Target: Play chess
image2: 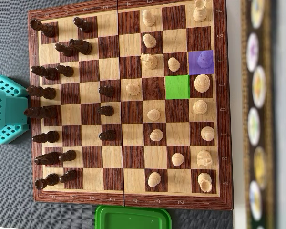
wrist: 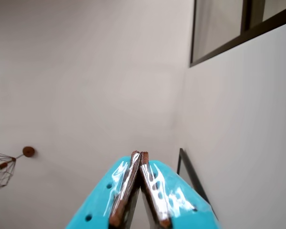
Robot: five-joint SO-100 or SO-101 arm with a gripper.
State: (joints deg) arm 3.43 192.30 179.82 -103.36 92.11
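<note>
In the overhead view a wooden chessboard (image2: 128, 200) lies with dark pieces (image2: 44, 72) on the left and light pieces (image2: 201, 84) on the right. One square is tinted purple (image2: 200, 62) with a piece standing on it. The empty square diagonally below it is tinted green (image2: 177, 87). The teal arm (image2: 7, 109) sits off the board's left edge, over no square. In the wrist view my teal gripper (wrist: 138, 154) points up at a bare wall, its brown-padded fingertips touching, holding nothing. No board shows in that view.
A green tray (image2: 132, 218) lies just below the board's lower edge. A dark strip with round pictures (image2: 256, 95) runs along the right. In the wrist view a dark-framed window (wrist: 229, 33) and a wire lamp (wrist: 1, 169) show on the walls.
</note>
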